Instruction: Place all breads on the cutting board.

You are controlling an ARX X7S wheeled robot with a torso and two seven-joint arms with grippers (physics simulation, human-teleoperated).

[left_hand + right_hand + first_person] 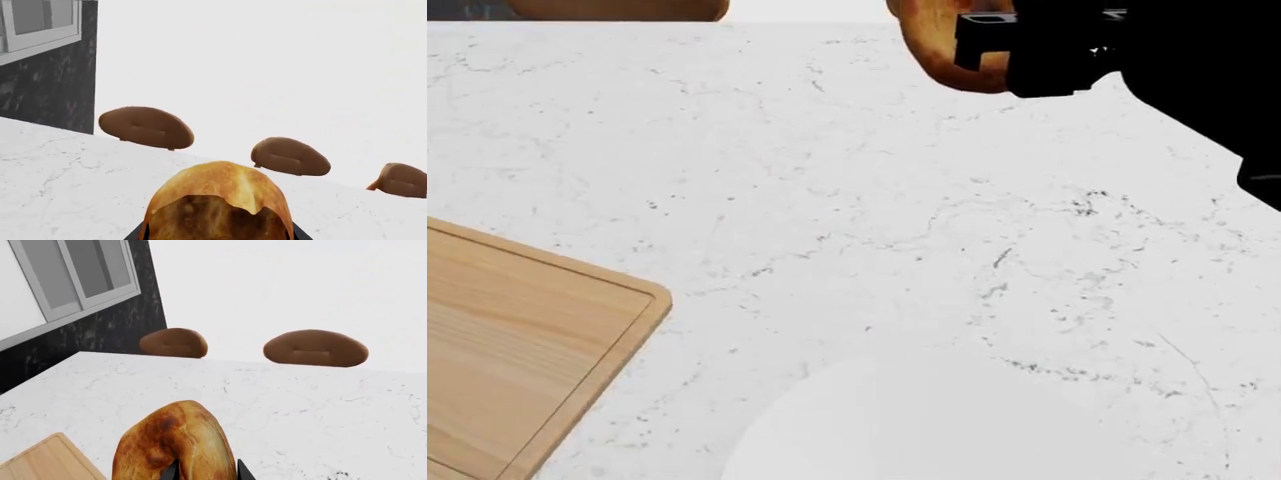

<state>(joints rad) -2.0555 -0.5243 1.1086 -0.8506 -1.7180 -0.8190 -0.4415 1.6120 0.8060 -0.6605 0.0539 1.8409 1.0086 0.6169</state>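
Showing the task at mid-course, with no bread lying on the visible corner of the cutting board point(507, 340), though not showing the rest of the board. Judging both placements as not yet done.

Showing the left gripper point(217, 236) only as dark finger edges at either flank of the sunken-centre bread point(220, 205), and so judging it as pinching that roll, dark hollow facing the camera. Holding it above the marble counter point(60, 175), near the far edge, with brown chair backs point(147, 127) beyond. Not appearing in the head view.

Showing the right gripper point(205, 472) pressing its two dark fingers against the domed bread point(173, 445), the roll sitting between them and bulging forward past the tips. Hanging this roll over the bare counter, with a corner of the cutting board off to one side and well apart. Appearing in the head view as a black arm entering from the right, gripping a roll point(934, 55) near the far edge.

Also showing a white plate point(934, 430) at the near edge, just beside the board and not involved.
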